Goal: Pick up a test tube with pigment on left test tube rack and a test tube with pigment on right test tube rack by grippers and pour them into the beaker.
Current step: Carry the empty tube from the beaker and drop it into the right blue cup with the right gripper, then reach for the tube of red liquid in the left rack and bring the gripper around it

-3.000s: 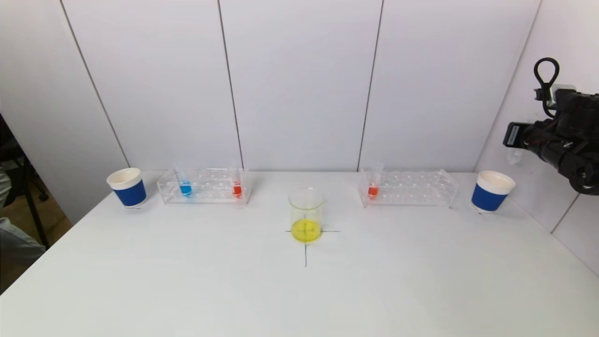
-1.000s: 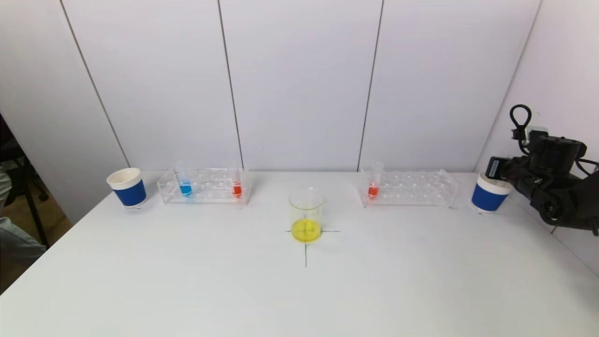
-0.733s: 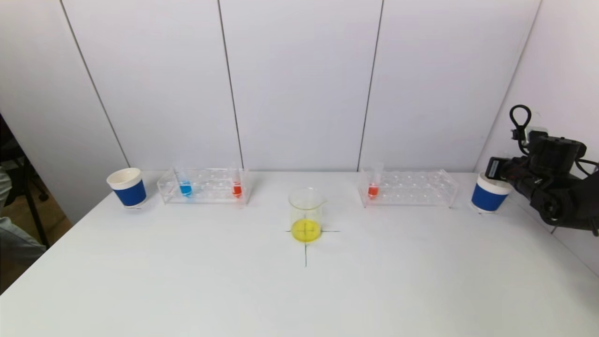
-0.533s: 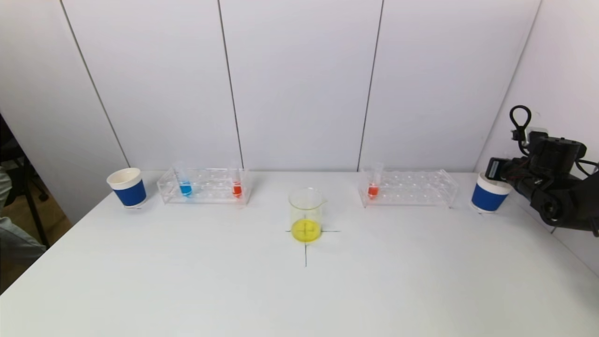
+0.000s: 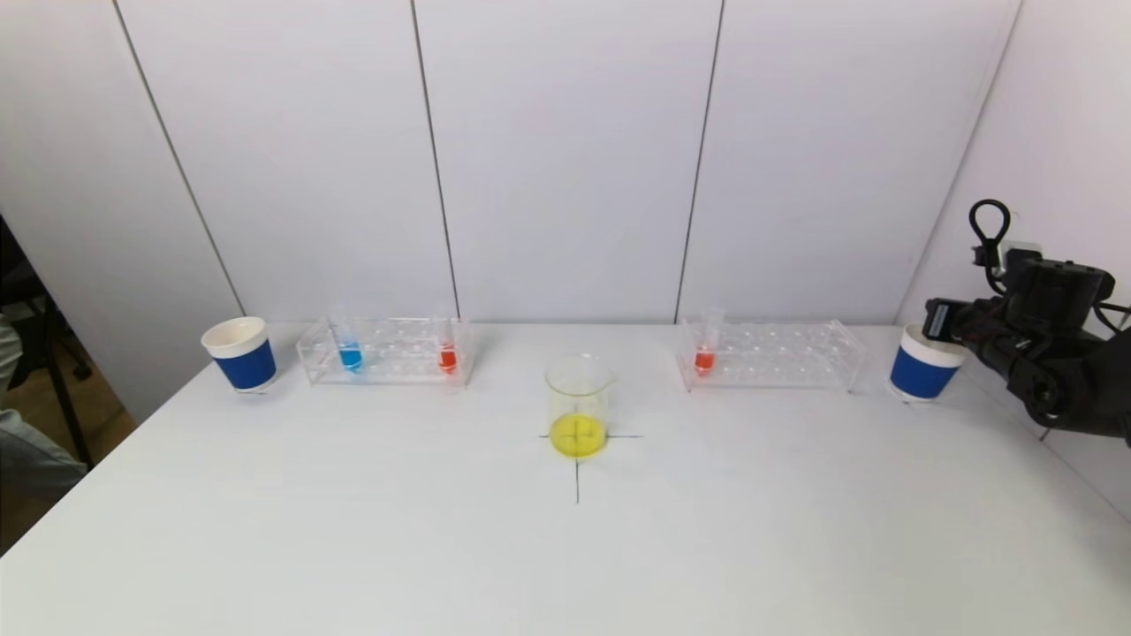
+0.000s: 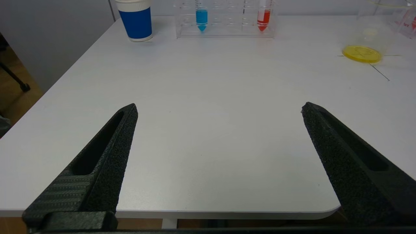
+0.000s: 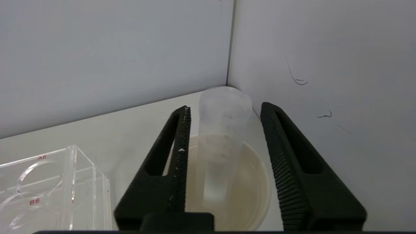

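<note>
White wall panels closed off the back of the white table (image 5: 353, 530), where the beaker (image 5: 579, 406) with yellow liquid stood on a cross mark between the left test tube rack (image 5: 386, 352) and the right test tube rack (image 5: 770, 355). The right gripper (image 7: 224, 112) hung over the blue paper cup (image 5: 923, 364) at the table's right end, its fingers (image 7: 177, 156) parted around an empty test tube (image 7: 221, 146) that stood tilted in the cup; whether a pad touched the tube could not be told. The step in hand looked like dropping off this spent tube, so the sound way was to open the fingers fully, then lift straight up so neither pad dragged the tube or tipped the light cup. The left gripper (image 6: 219, 109) waited well above the near left edge, fingers spread wide and holding nothing. A blue-filled tube (image 5: 350, 352) and a red-filled tube (image 5: 447, 353) sat in the left rack, one red tube (image 5: 704, 353) in the right rack.
</note>
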